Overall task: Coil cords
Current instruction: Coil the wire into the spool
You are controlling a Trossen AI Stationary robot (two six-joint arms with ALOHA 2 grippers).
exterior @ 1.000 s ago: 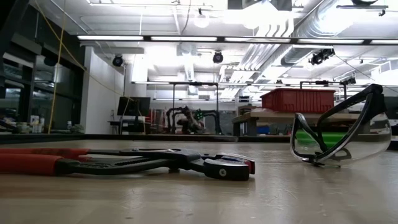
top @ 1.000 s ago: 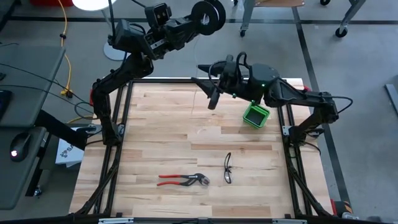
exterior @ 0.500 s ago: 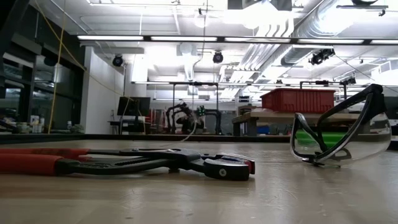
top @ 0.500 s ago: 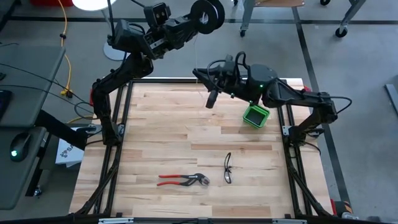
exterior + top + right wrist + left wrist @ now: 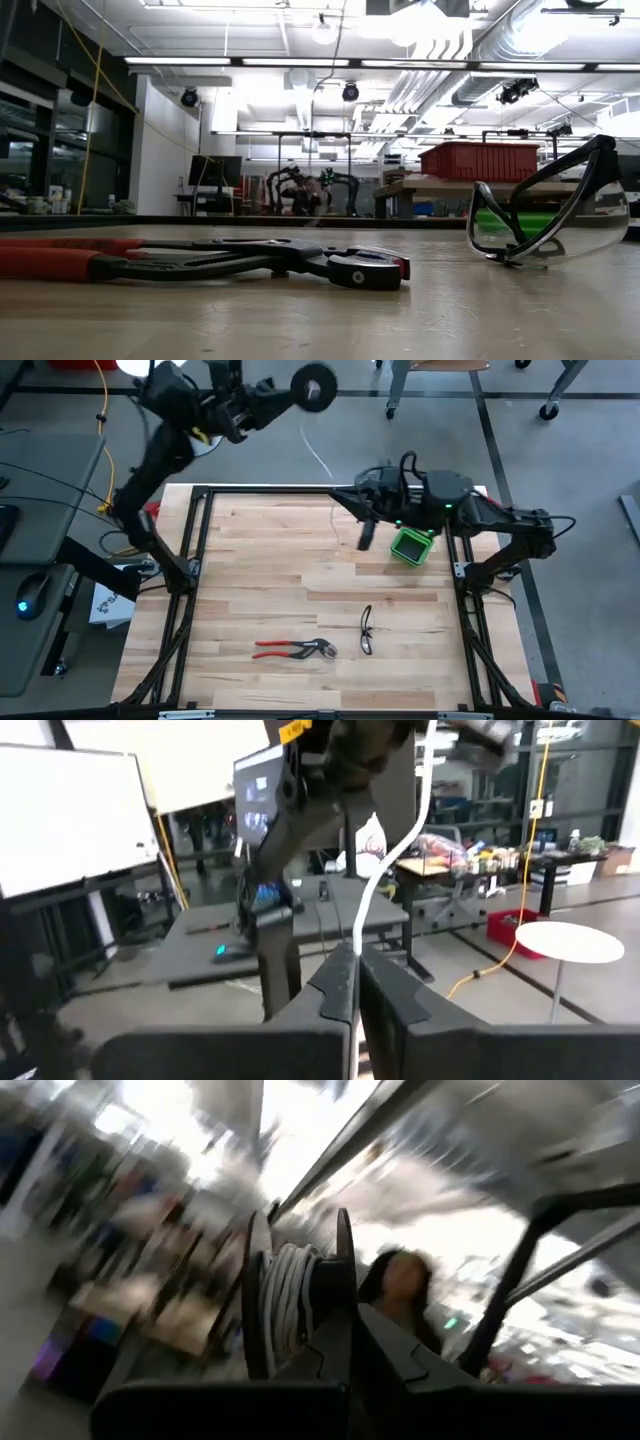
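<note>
The left tool (image 5: 285, 393) is raised beyond the far edge of the desk (image 5: 260, 585) and is closed on the black spool (image 5: 316, 387). In the left wrist view the spool (image 5: 295, 1305) sits just ahead of this tool's dark fingers (image 5: 375, 1355), with turns of white cord (image 5: 290, 1300) wound between its two rims.

From the spool the cord (image 5: 318, 458) runs as one thin white line through the air toward the right tool (image 5: 364, 532), which hangs over the far part of the desk. The right tool is pinched shut on the cord: in the right wrist view the cord (image 5: 385, 870) rises out from between its closed fingers (image 5: 385, 995) and curves away toward the left arm.

Just beside the right tool, on its outer side, stands a green box (image 5: 411, 546) near the desk's far right corner. Well apart from both tools, toward the near edge, lie red-handled pliers (image 5: 292, 650) and clear safety glasses (image 5: 367, 630); neither touches the cord.
</note>
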